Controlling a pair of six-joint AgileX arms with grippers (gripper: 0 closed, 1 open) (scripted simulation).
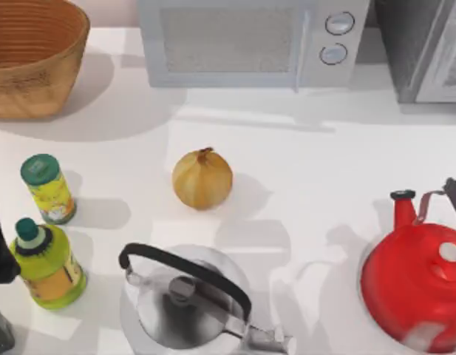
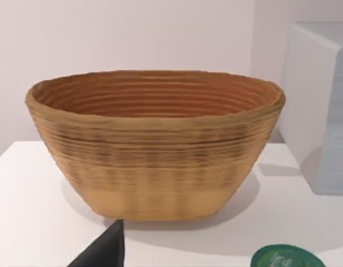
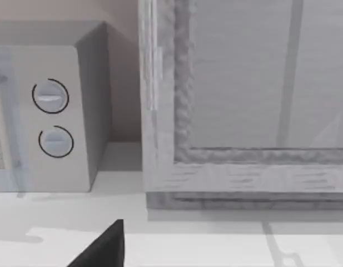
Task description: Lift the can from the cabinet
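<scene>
Can (image 1: 47, 189): green lid, yellow-green label, upright on the tabletop (image 1: 324, 170) near the left edge, well apart from the cabinet (image 1: 423, 52) at the far right corner. Cabinet door appears as a pale framed panel in the right wrist view; what is behind it cannot be told.

Just nearer than the can stands a yellow-green bottle (image 1: 44, 265) with a green cap, upright. Woven basket (image 1: 32, 59) sits at the far left corner. Microwave (image 1: 250, 41) stands along the back, between basket and cabinet. Onion (image 1: 202, 179) lies mid-table. Steel kettle (image 1: 191, 303) at the near edge, centre; red kettle (image 1: 420, 288) at the near right.

Left gripper (image 2: 107, 250): a dark tip low in its wrist view, facing the basket, the can's lid at the frame edge. Released or clenched: cannot tell.

Right gripper (image 3: 104, 247): a dark tip facing the cabinet door and the microwave's dials. State likewise cannot be told.
</scene>
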